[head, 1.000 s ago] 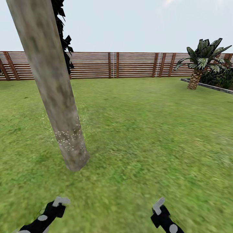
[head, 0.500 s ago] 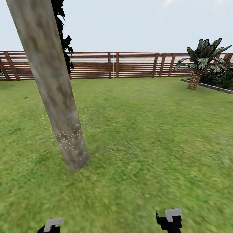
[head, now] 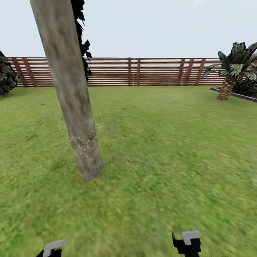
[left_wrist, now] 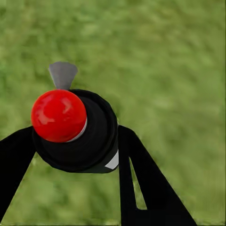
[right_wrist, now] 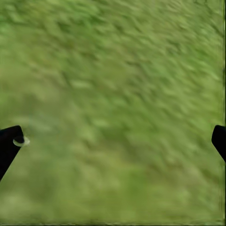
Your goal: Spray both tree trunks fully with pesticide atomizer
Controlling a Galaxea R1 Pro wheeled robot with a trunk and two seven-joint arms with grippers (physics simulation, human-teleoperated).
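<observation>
A wide green lawn [head: 160, 150] fills the head view, ringed at the far edge by a brown horizontal-slat fence [head: 142, 71] under a pale sky. One thick tree trunk [head: 71, 92], mottled grey-tan and leaning slightly, rises from the grass left of centre and runs out of the top of the frame. A band of small white specks dots the bark low down, just above the base. Dark foliage [head: 82, 39] shows behind the trunk's upper part. A short palm [head: 232, 71] with a scaly trunk stands at the far right by a low grey kerb [head: 232, 93], and a dark bush [head: 6, 76] sits at the far left in front of the fence.

At the bottom edge of the head view, the left gripper [head: 53, 247] shows as a pale grey tip on a black body, and the right gripper [head: 189, 240] likewise further right. Both are low and well apart from the trunk, which stands ahead of the left one.

In the left wrist view, the left gripper [left_wrist: 77, 155] has its two black fingers [left_wrist: 141, 179] closed on either side of the pesticide atomizer [left_wrist: 75, 129], a round black body with a glossy red cap and a small grey nozzle pointing away over the grass. The atomizer sits between the fingers, pressed against them.

In the right wrist view, the right gripper [right_wrist: 117, 141] is spread wide, its black fingertips [right_wrist: 9, 141] at opposite edges of the frame with only blurred grass between them; it holds nothing.
</observation>
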